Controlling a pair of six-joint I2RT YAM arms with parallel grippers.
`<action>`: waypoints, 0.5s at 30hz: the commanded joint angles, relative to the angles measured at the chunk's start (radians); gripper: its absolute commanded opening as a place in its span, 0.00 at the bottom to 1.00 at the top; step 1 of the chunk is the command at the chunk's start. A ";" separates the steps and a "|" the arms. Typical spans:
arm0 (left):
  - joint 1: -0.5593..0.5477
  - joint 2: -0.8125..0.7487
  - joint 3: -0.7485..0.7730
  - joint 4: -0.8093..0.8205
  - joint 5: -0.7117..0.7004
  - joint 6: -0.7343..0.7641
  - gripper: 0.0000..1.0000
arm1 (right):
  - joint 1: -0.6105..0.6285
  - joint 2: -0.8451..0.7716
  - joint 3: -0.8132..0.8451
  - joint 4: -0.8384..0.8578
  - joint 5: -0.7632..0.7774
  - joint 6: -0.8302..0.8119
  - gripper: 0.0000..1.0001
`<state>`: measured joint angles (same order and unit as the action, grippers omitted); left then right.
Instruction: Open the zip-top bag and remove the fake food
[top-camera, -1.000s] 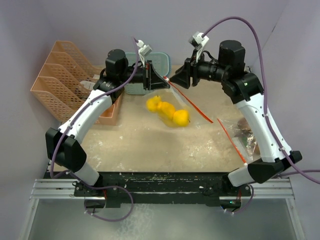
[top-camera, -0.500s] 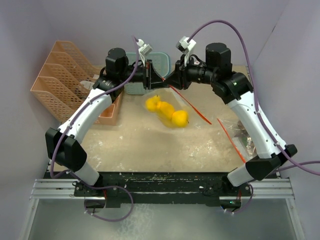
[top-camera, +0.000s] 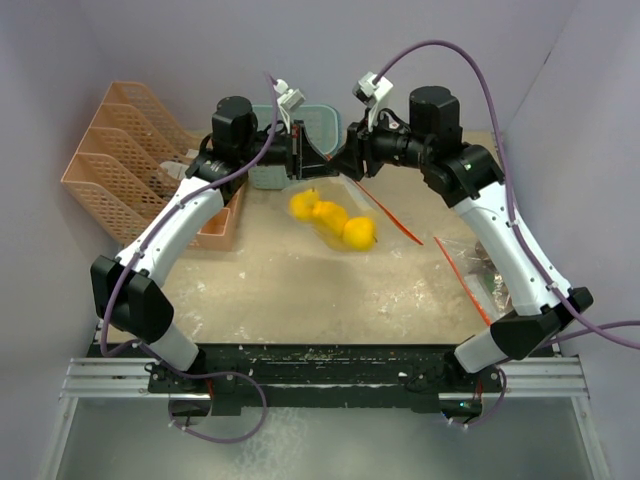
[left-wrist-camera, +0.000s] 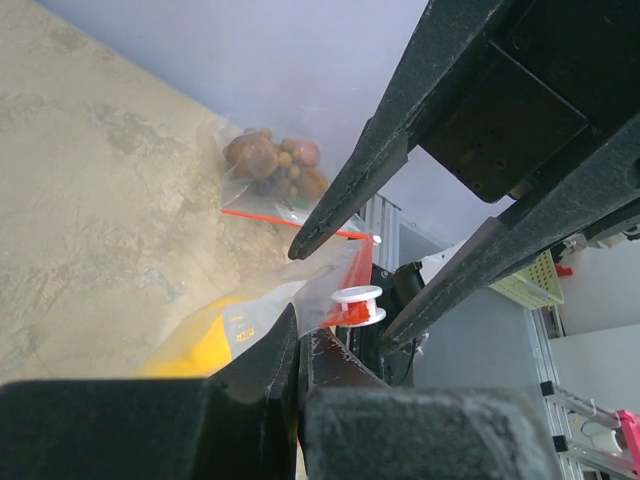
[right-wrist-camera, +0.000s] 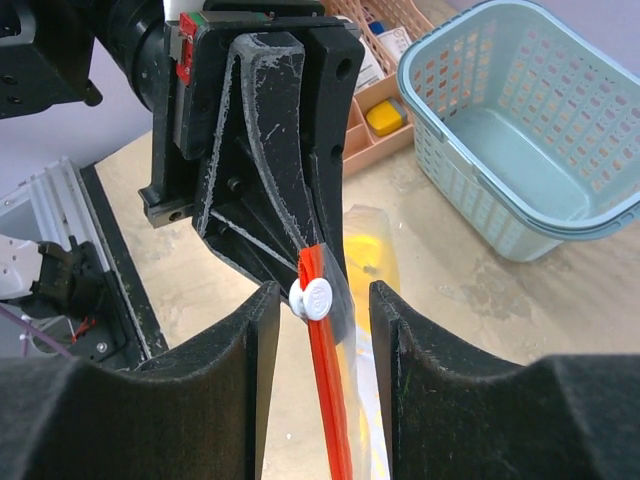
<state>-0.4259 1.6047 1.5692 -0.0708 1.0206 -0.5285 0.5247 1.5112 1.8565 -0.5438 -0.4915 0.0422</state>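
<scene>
- While my left gripper (left-wrist-camera: 298, 345) clamps the zip-top bag (left-wrist-camera: 320, 275) near the worktop's far edge, yellow fake food (top-camera: 335, 221) hangs inside.
- My right gripper (right-wrist-camera: 325, 300), jaws parted, straddles the white slider (right-wrist-camera: 312, 297); I'd pinch it squarely.

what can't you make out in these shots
Top external: white slider hidden between left gripper and right gripper.
Left wrist: yellow fake food mostly covered by the left gripper's own finger; piece count unclear.
Top external: brown cluster partly behind the right arm, too small to detail.
All views: how far the zip-top bag is open cannot be told.
</scene>
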 joint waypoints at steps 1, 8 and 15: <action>-0.001 -0.016 0.052 0.037 0.006 0.015 0.00 | 0.006 -0.021 0.010 0.007 0.045 -0.018 0.44; -0.001 -0.014 0.066 0.036 0.012 0.012 0.00 | 0.028 -0.005 0.035 -0.033 0.168 -0.054 0.39; -0.001 -0.021 0.061 0.021 0.012 0.019 0.00 | 0.029 -0.019 0.025 -0.003 0.132 -0.043 0.23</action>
<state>-0.4259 1.6047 1.5826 -0.0807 1.0138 -0.5289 0.5545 1.5120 1.8568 -0.5770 -0.3634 0.0120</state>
